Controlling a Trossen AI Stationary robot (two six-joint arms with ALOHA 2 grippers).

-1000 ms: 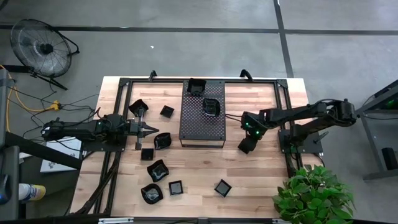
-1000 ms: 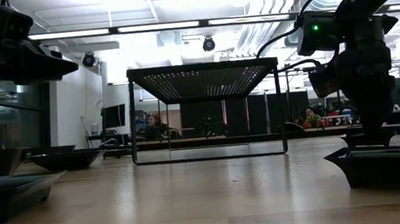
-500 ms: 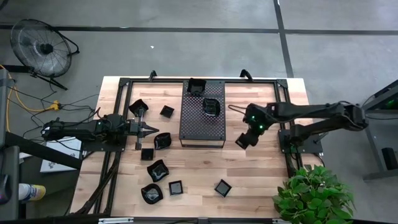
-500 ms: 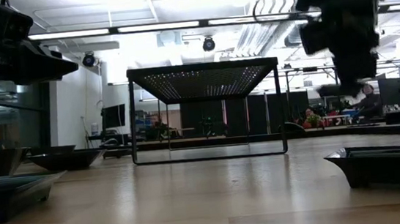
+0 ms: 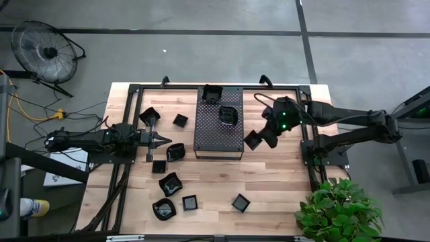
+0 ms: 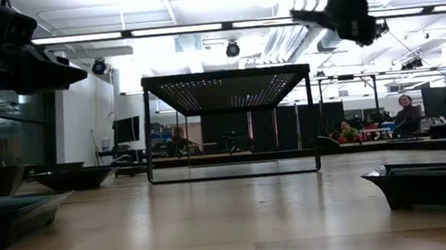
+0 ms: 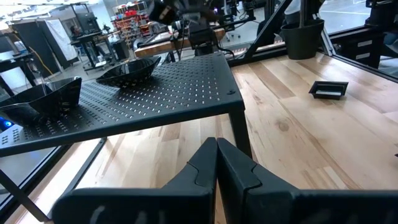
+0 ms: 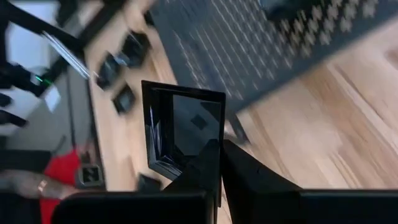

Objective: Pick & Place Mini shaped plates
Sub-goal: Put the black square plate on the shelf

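My right gripper (image 5: 259, 138) pinches a square plate (image 5: 252, 140) by its rim, holding it in the air just beside the right edge of the perforated tray (image 5: 211, 131). Two plates (image 5: 228, 115) sit on that tray, others lie scattered on the table (image 5: 282, 181). My left gripper (image 5: 163, 139) waits left of the tray, fingers pressed together

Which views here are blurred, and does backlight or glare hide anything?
Right wrist view: motion-smeared, though the square plate pinched in the right gripper reads clearly. Low view: bright ceiling lights leave the perforated tray and the right gripper as silhouettes. High view: evenly lit and sharp. Left wrist view: sharp; the wooden table shows slight sheen.
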